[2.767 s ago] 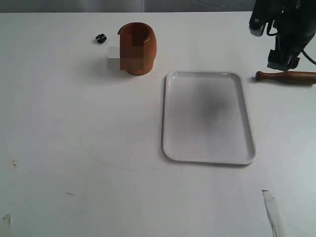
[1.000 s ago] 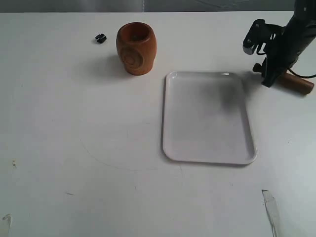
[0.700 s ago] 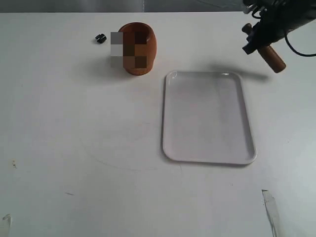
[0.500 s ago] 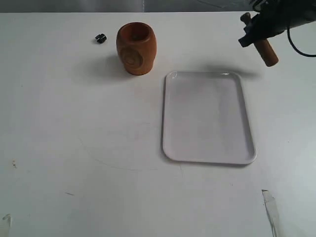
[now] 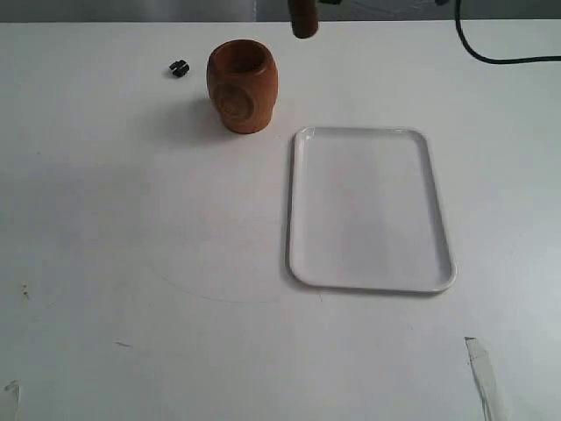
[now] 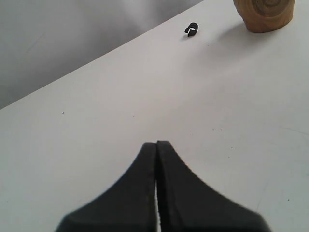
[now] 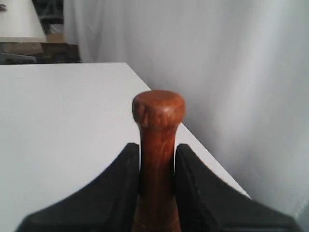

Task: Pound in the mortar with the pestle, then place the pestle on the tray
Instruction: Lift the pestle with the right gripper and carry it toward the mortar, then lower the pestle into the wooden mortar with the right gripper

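Exterior view showed you, from the left, the tiny black object (image 5: 179,67) on the table (image 5: 131,263). Near it the mortar (image 5: 243,86) stood upright, and I could see nothing in its mouth. A little to the right of the mortar, at the top edge of the picture, only the thick end of the pestle (image 5: 303,22) was visible. It hung in the air and was not yet over the opening. Further right, the tray (image 5: 368,209) lay flat with nothing on it.

Your left gripper (image 6: 156,143) hung over bare table, well apart from the mortar, with its jaws pressed together and nothing between them. Your right gripper (image 7: 158,147) had its jaws closed narrowly on the shaft of the pestle, and the knobbed end stood out beyond the fingers.

In my judgement, the picking up was done and the carrying was almost done. The pounding had not begun, and the placing on the tray was also left.

Half a second before, the pestle was held tilted at the far right, beyond the far corner of the tray. Now it had crossed to the left, close to the mortar. Almost three seconds before, it lay on the table to the right of the tray. The mortar, the tray and the black object had not moved.
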You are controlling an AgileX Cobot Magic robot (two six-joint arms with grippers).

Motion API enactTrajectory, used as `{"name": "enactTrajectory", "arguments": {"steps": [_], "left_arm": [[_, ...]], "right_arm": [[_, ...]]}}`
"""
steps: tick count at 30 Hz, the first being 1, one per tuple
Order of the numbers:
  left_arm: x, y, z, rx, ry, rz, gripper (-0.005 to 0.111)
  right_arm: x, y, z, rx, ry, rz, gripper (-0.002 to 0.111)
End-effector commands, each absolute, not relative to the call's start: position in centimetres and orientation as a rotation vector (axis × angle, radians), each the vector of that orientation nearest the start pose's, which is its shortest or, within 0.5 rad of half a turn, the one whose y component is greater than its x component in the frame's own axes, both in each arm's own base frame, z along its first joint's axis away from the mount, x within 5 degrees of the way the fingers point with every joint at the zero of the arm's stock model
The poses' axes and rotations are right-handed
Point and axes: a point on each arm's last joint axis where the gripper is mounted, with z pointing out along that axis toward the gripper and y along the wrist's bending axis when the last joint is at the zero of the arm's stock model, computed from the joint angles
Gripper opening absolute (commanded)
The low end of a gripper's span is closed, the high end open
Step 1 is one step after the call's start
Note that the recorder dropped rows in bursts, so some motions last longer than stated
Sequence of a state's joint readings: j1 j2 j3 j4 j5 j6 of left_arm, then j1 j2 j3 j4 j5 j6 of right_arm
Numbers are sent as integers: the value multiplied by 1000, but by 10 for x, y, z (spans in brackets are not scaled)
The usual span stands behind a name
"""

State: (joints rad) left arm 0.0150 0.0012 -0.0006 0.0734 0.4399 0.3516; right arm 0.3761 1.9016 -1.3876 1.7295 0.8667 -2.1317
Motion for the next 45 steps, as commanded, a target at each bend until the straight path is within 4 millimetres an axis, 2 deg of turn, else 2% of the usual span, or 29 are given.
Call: {"name": "enactTrajectory", "arguments": {"steps": [1,2,4,8,15,22,28,35,37,38,40,44,45], "left_arm": [[51,3,174,361,1897,302,0],[51,3,174,361,1897,302,0],[51,3,174,361,1897,302,0],[51,3,174,361,1897,302,0],[51,3,174,361,1897,302,0],[51,3,174,361,1897,302,0],[51,3,174,361,1897,302,0],[51,3,174,361,1897,302,0],[51,3,174,361,1897,302,0],[51,3,174,361,1897,302,0],[51,3,174,361,1897,302,0],[51,3,174,361,1897,302,0],[51,3,174,361,1897,302,0]], "right_arm": [[362,267,275,-1238,1258,948,0],[358,282,271,-1271,1214,1007,0],[358,300,268,-1289,1200,1006,0],[372,320,250,-1275,1263,922,0],[397,324,219,-1231,1388,800,0],[412,328,216,-1206,1389,747,0],[415,328,197,-1201,1452,717,0],[410,323,156,-1218,1579,709,0],[410,323,152,-1220,1586,713,0],[410,324,152,-1223,1581,722,0],[408,325,167,-1225,1532,744,0],[403,321,223,-1195,1433,706,0],[403,319,230,-1187,1423,697,0]]}}
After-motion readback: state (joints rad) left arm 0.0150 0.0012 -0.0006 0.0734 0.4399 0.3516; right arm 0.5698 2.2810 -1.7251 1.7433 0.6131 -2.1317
